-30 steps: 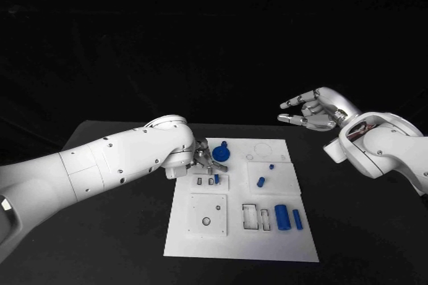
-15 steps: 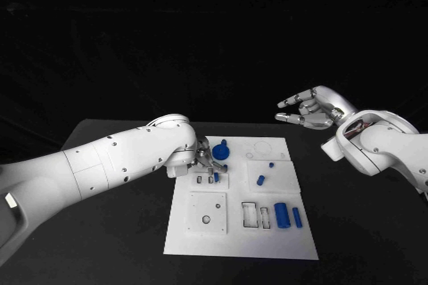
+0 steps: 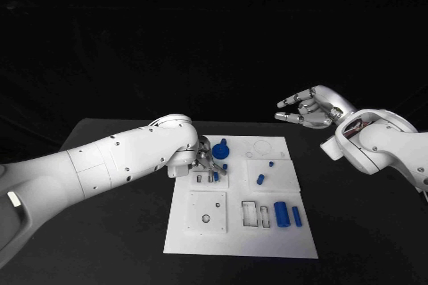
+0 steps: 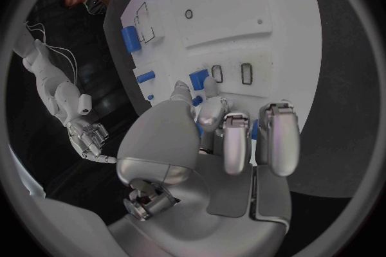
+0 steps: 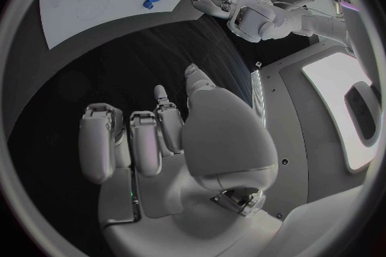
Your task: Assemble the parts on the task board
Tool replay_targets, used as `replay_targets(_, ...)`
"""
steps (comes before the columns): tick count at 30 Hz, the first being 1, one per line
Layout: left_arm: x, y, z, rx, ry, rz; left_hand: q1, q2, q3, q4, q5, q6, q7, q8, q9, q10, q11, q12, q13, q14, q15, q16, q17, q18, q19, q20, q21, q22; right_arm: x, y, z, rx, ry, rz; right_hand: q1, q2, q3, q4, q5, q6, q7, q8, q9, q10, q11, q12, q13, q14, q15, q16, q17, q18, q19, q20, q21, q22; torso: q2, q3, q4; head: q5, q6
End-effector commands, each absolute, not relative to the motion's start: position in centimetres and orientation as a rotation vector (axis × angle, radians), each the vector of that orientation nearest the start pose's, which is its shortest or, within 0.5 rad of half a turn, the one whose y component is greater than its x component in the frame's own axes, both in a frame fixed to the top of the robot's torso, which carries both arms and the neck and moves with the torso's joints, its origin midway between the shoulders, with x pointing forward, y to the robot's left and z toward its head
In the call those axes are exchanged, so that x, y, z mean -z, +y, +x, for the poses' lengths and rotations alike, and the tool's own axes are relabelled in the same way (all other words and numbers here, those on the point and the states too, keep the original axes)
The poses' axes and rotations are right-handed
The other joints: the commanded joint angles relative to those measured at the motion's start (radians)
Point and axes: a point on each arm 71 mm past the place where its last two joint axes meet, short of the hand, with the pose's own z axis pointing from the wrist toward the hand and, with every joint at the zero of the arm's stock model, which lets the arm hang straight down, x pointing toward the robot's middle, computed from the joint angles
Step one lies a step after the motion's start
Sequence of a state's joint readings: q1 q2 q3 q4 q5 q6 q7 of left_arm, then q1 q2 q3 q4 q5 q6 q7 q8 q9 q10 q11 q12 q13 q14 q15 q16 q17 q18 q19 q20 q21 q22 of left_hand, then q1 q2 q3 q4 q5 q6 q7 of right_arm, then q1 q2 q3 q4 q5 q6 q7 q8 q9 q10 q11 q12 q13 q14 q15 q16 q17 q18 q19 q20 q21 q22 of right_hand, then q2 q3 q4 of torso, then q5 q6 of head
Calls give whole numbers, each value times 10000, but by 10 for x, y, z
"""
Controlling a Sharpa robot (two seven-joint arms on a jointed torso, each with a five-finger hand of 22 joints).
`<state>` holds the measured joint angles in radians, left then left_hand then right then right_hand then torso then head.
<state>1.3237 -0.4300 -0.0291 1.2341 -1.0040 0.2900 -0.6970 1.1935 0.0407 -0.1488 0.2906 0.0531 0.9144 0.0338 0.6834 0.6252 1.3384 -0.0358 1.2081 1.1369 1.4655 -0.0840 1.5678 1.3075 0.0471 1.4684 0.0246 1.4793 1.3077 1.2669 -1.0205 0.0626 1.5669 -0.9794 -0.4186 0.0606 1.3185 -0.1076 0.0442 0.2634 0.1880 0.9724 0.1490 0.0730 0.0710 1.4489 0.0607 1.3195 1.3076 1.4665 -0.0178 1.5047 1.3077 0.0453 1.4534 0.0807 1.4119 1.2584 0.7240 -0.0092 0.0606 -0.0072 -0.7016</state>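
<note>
Blue peg [image 3: 216, 175] stands upright by the left hand [image 3: 203, 161], not yet gripped, right beside the two narrow slots [image 3: 204, 179] at the task board [image 3: 240, 242] far-left corner; its long axis runs vertical. The right hand [image 3: 310, 109] hovers well apart beyond the board, fingers spread, holding nothing. No legible writing.

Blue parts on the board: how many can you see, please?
8: gear and knob far side, two pegs mid-board, cylinder and bar nearer, two pieces by left hand; others possibly hidden.
</note>
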Motion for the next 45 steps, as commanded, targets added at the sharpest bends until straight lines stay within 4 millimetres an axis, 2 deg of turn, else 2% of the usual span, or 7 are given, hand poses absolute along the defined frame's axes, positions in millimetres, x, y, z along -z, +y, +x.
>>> replay_targets(1,184,92,526,2298,24429,-551,52,-165,360,11,49,-58,0,65,79,50,16,43,9,1053,-87,30,2633,-115,419,-78,45,846,103,-279,495,-8657,14610,2905,-10,90,-69,-10,32,3,-35,31,13,-63,-27,-49,954,740,-14,-35,1302,193,-52,18,-37,3,6,2,16,-6,-19)
replay_targets(9,184,91,526,2274,24427,-561,-45,-481,1169,5,43,-49,-5,36,223,61,9,57,19,1053,-89,30,2633,-121,426,-77,63,896,103,-278,495,-8687,14648,2885,9,117,-82,-29,102,2,-37,31,13,-77,-29,-78,931,741,-17,-39,1301,196,-55,16,-50,-15,10,-2,11,12,-33)
replay_targets(19,184,89,526,2305,24365,-625,431,-362,2260,-101,99,-79,-53,-55,341,62,-32,53,19,1053,-122,30,2633,-118,419,-100,56,902,104,-273,494,-8770,14864,2778,19,134,-87,-39,140,1,-37,31,13,-76,-30,-77,930,740,-18,-45,1292,198,-58,14,-59,-29,13,4,8,22,-73)
replay_targets(25,184,89,527,2423,24243,-759,1327,-129,3420,-482,808,-235,-115,-203,374,6,-98,-17,-17,1053,-194,30,2633,-109,404,-170,31,874,105,-270,492,-8792,15020,2674,51,155,-111,-77,261,-4,-37,31,13,-88,-32,-99,912,738,-20,-59,1275,203,-63,10,-79,-56,10,7,10,15,-86)
replay_targets(29,183,88,527,2580,24156,-887,1601,-451,4580,-646,1442,-317,-90,-264,437,-31,-87,-85,-53,1053,-201,30,2633,-108,398,-183,15,861,106,-270,492,-8771,15108,2653,62,169,-128,-96,348,-4,-38,32,13,-84,-34,-91,913,741,-22,-59,1281,201,-58,8,-80,-52,11,8,13,11,-94)
replay_targets(34,183,89,526,2786,24131,-1047,1293,-1282,6682,-868,2117,-363,-35,-131,710,17,-16,-138,-92,1053,-173,30,2633,-109,398,-136,0,866,106,-270,493,-8740,15066,2559,153,228,-147,-186,885,5,-45,40,15,-69,-44,-62,923,750,-34,-56,1299,198,-43,-4,-86,-48,9,10,11,11,-52)
replay_targets(45,179,95,520,3560,23532,-1680,541,-1897,8406,-1574,2108,-396,-12,111,1105,111,-43,-153,-119,1053,-135,30,2633,-97,392,-128,-34,846,106,-270,494,-8752,14896,2442,161,245,-160,-204,983,11,-47,44,16,-58,-47,-41,933,754,-35,-51,1312,195,-34,-7,-81,-35,17,11,33,39,-60)
